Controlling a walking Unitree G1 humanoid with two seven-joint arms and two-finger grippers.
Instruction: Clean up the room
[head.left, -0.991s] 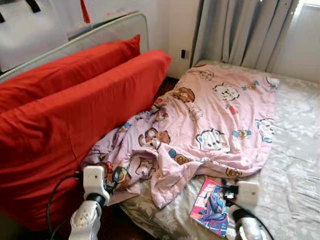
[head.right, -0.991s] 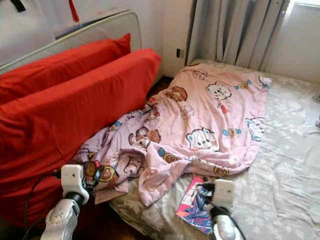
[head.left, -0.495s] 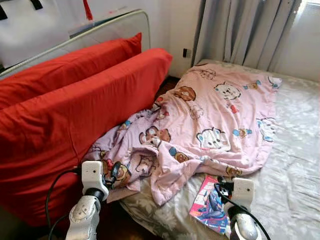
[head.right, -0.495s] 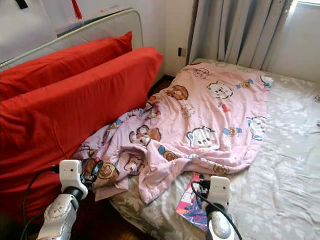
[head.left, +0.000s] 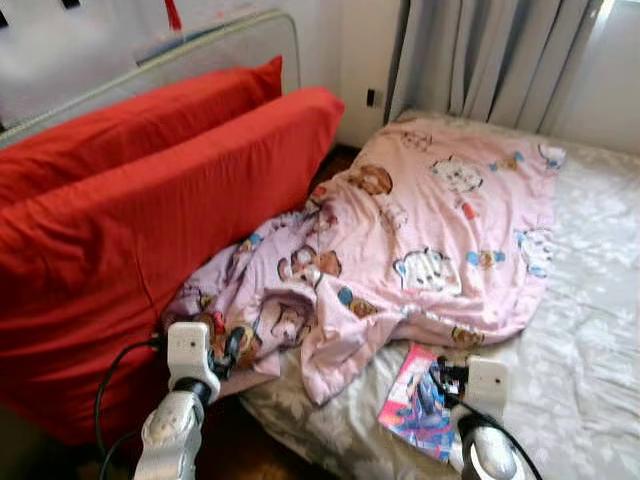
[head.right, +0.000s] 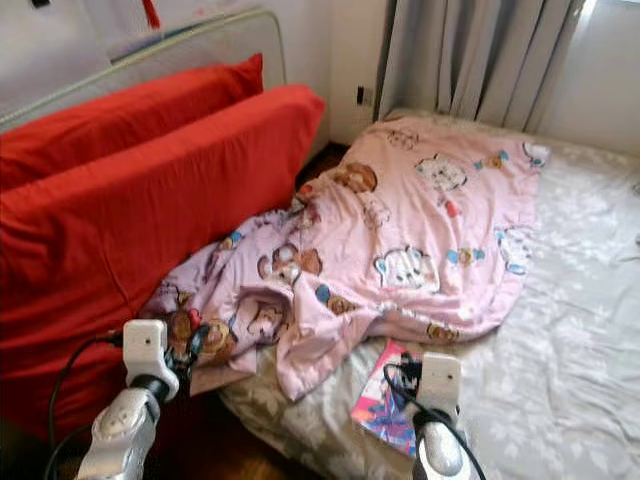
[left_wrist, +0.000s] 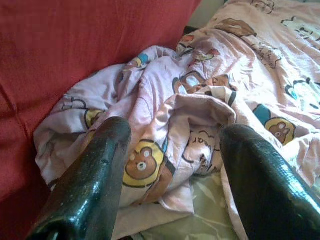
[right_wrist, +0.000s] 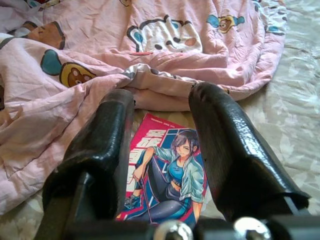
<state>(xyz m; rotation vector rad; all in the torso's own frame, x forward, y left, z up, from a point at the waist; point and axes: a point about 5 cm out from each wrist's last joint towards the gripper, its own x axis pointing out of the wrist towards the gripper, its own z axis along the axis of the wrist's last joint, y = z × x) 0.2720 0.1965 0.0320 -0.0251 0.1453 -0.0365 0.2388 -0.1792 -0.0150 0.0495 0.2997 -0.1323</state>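
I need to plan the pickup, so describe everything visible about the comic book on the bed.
The comic book is a thin, glossy paperback lying flat, cover up, on the pale patterned bedsheet near the bed's edge. Its cover shows a drawn figure in a teal jacket against pink, red and blue. Its far edge lies at the fold of the pink cartoon blanket; whether it is tucked under is unclear. The right gripper hovers open above it, not touching.

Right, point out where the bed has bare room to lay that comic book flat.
Free: the pale floral sheet to the right of the pink cartoon blanket, out to the bed's right edge and toward the curtains. Crowded: the blanket's crumpled folds against the red cushions, and the near strip where the comic book lies under the open right gripper.
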